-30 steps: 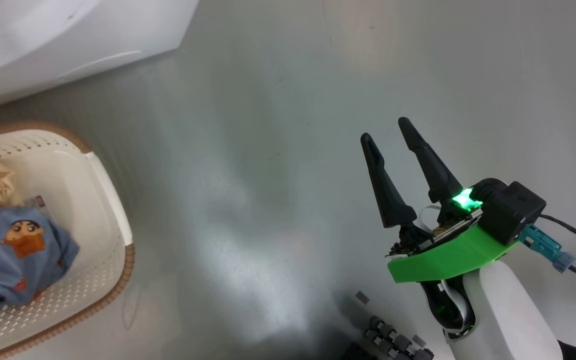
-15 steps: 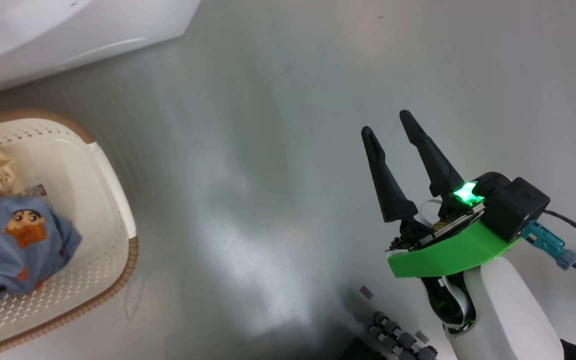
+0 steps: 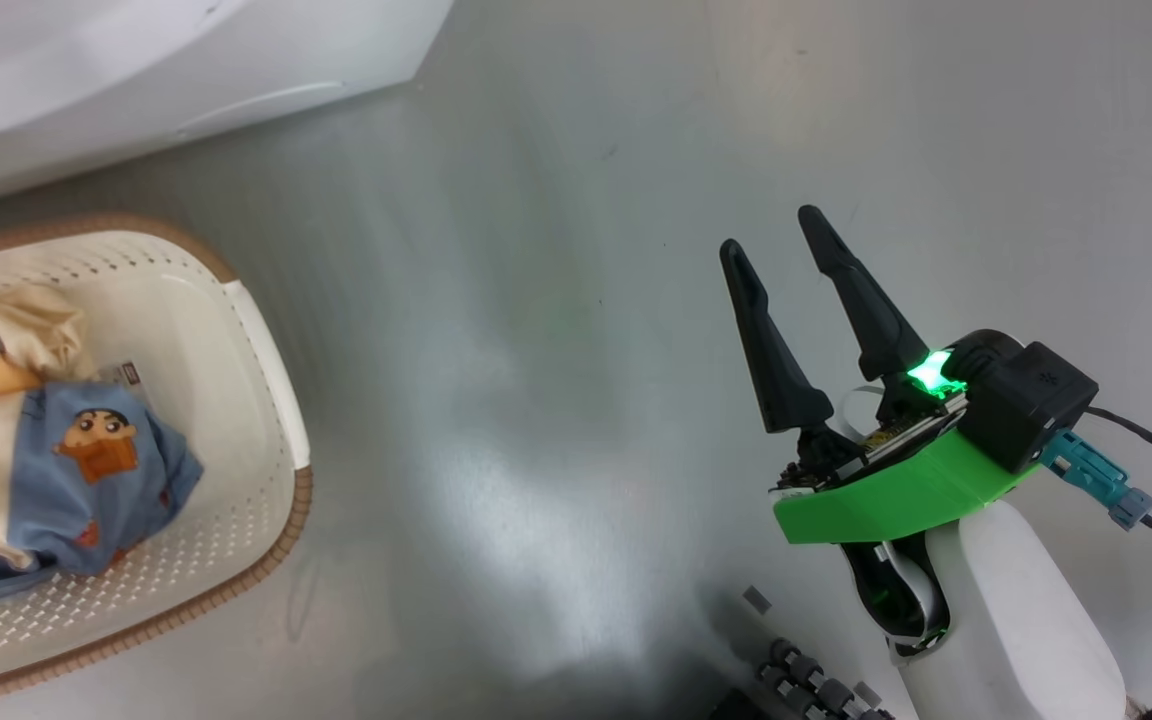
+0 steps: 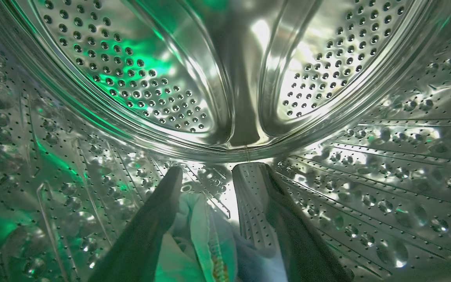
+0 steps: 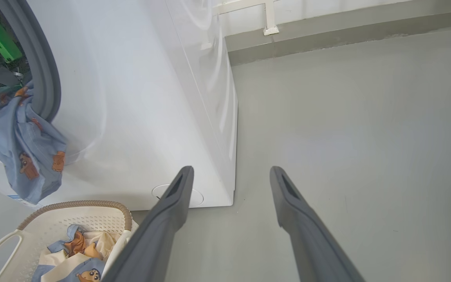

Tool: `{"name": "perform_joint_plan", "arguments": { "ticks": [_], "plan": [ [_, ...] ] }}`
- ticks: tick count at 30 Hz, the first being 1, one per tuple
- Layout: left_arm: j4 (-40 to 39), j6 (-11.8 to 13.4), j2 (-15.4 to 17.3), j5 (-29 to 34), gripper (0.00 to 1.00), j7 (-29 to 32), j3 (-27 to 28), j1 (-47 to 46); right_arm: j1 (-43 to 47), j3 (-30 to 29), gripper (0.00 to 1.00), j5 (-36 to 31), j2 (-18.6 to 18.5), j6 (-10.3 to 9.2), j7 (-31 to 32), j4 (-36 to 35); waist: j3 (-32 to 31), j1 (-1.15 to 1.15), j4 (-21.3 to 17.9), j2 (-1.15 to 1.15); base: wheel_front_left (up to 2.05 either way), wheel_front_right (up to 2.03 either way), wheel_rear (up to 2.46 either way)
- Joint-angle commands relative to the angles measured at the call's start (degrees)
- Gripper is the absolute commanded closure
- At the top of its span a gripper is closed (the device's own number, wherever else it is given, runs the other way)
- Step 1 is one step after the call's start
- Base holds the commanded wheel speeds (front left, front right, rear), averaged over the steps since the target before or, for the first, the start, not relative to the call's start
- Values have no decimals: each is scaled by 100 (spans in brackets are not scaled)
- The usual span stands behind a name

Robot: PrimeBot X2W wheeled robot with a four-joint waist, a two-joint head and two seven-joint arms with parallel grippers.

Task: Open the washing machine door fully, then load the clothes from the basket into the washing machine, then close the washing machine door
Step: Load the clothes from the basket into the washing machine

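Note:
My left gripper [image 4: 213,169] is deep inside the steel drum [image 4: 131,78] of the washing machine [image 5: 139,98]. Its fingers stand apart, open, with pale cloth [image 4: 198,235] lying loosely between them. A blue printed garment [image 5: 26,145] hangs out over the grey gasket [image 5: 45,78] and down the white front. The cream basket [image 3: 186,330] sits on the floor below the machine [image 3: 186,60], with more clothes [image 3: 66,470] in it. My right gripper [image 3: 772,232] hovers open over bare floor, well to the basket's right. The washing machine door is out of view.
Grey floor [image 3: 536,350] stretches between the basket and my right arm. The right wrist view shows the basket [image 5: 104,213] beside the machine's round filter cover [image 5: 176,195], and a wall skirting [image 5: 327,31] beyond. Dark rollers of my base [image 3: 816,690] are at the bottom edge.
The whole head view has slid a little to the right, so the camera moved. My right gripper stays open in about the same place.

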Motion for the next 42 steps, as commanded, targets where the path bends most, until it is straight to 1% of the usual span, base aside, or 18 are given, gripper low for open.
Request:
{"name": "perform_joint_plan", "arguments": {
  "ticks": [1, 3, 11, 12, 15, 18, 22, 33, 38, 42],
  "plan": [
    [-157, -8, 166, -87, 0, 7, 26, 177, 143, 85, 0, -55, 1, 9, -26, -89, -107, 0, 32, 0, 0, 0, 0],
    [-187, -7, 146, -93, 0, -4, 13, 238, 155, 71, 0, -64, 1, 9, -26, -78, -145, 0, 47, 0, 0, 0, 0],
    [-693, 248, 43, -146, 0, -430, -1, 1201, 275, -22, 0, -140, 1, 9, -26, 24, -534, 0, 185, 0, 0, 0, 0],
    [-693, 248, 43, -146, 0, -430, -1, 1201, 275, -22, 0, -140, 1, 9, -26, 24, -534, 0, 185, 0, 0, 0, 0],
    [-1023, 428, -20, -246, 0, -671, 101, 1709, 330, -75, 0, -195, 1, 9, -26, 56, -687, 0, 260, 0, 0, 0, 0],
    [-1491, 592, -95, -333, 0, -849, 178, 2333, 401, -148, 0, -264, 1, 9, -26, 100, -851, 0, 363, 0, 0, 0, 0],
    [-2326, 818, -215, -424, 0, -965, 238, 3259, 488, -227, 0, -368, 1, 9, -26, 148, -1068, 0, 520, 0, 0, 0, 0],
    [-4836, 1727, -385, -320, 0, -1082, 294, 5969, 666, -264, 0, -729, 1, 9, -26, 373, -1660, 0, 825, 0, 0, 0, 0],
    [-5563, 2031, -527, -317, 0, -1080, 249, 6976, 754, -298, 0, -833, 1, 9, -26, 503, -1963, 0, 935, 0, 0, 0, 0],
    [-5892, 2201, -739, -324, 0, -1073, 87, 7597, 839, -362, 0, -937, 1, 9, 8, 587, -2232, 0, 1039, 0, 0, 0, 0]
  ]
}}
